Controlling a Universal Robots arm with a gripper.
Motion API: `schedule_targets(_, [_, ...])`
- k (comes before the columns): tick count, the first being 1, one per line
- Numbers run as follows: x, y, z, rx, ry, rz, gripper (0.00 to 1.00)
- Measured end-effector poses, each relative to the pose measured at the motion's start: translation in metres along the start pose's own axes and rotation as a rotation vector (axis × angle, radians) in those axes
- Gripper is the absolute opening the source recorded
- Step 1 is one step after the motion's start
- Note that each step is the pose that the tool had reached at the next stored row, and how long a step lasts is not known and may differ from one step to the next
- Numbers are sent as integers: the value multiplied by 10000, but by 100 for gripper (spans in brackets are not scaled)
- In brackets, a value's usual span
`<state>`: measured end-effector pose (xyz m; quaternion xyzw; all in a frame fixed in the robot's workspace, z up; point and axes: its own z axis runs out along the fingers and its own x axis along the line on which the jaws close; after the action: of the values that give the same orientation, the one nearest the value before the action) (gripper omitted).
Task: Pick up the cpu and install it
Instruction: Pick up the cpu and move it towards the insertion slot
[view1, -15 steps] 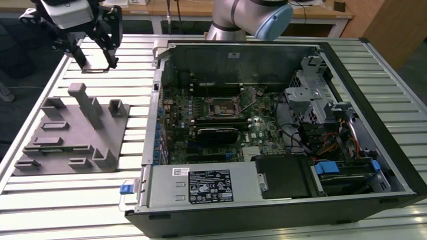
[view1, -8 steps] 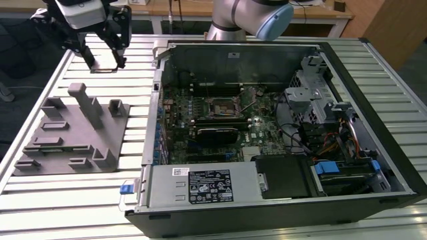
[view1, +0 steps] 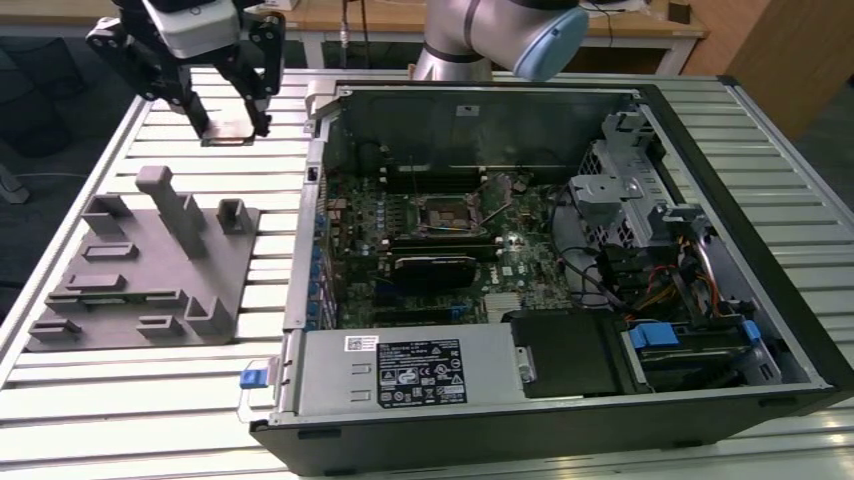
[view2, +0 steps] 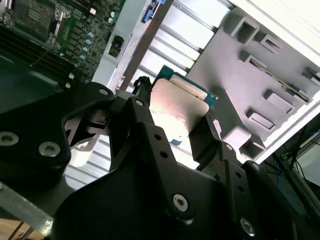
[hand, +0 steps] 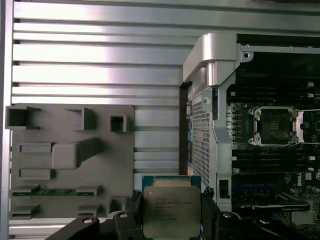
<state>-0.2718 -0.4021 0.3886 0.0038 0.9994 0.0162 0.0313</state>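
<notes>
The cpu (hand: 171, 211) is clamped between my jaws, its silvery top facing the first wrist view and a green edge showing behind it. My gripper (view1: 230, 124) hangs outside the open computer case (view1: 534, 420), just off the case's wall on the exterior view's left, near its far corner. The grey fixture (view1: 134, 270) lies beside that same wall. The socket (hand: 276, 125) sits inside the case, well apart from the cpu.

cpu (view2: 181, 97) partly behind pincer (view2: 175, 120), arm (view1: 461, 40) cropped above
</notes>
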Motion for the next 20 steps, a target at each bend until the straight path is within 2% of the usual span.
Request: schedule_targets(20, [-340,4,22,0,-1,0,55])
